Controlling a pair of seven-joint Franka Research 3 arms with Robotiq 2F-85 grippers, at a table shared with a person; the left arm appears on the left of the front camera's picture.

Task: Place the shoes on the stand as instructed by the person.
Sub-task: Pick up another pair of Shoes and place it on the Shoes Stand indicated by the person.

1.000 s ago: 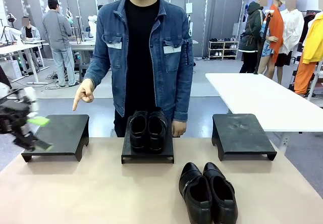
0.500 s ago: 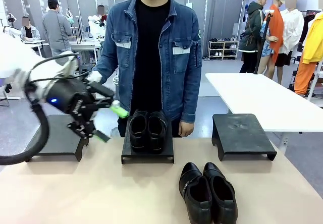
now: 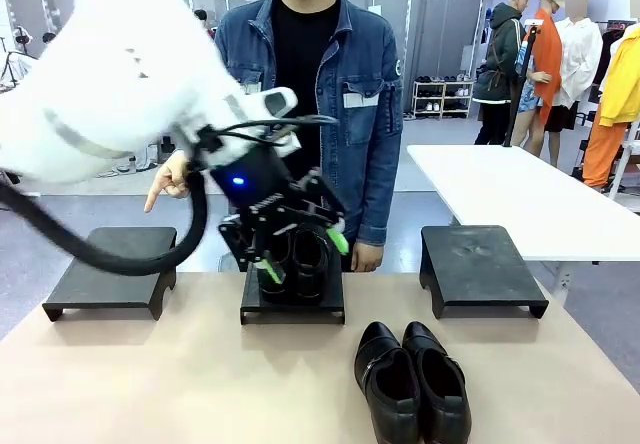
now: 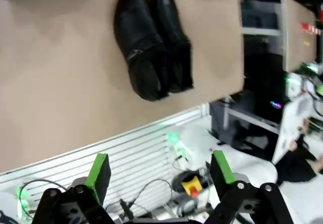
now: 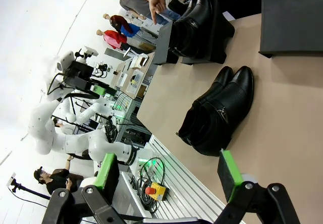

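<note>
One pair of glossy black shoes lies on the table near the front, right of centre. A second pair sits on the middle stand, partly hidden by my left gripper. That gripper hangs open just in front of it, holding nothing. In the left wrist view the open left gripper looks down at the table pair. My right gripper is open and empty, far from the table pair. The person points a finger down at the left stand.
An empty black stand sits at the right. The left stand is bare too. A white table stands behind at the right. The tan tabletop is open at the front left.
My left arm has swung from the far left across to the middle stand, still open. The person's hand points at the left stand again.
</note>
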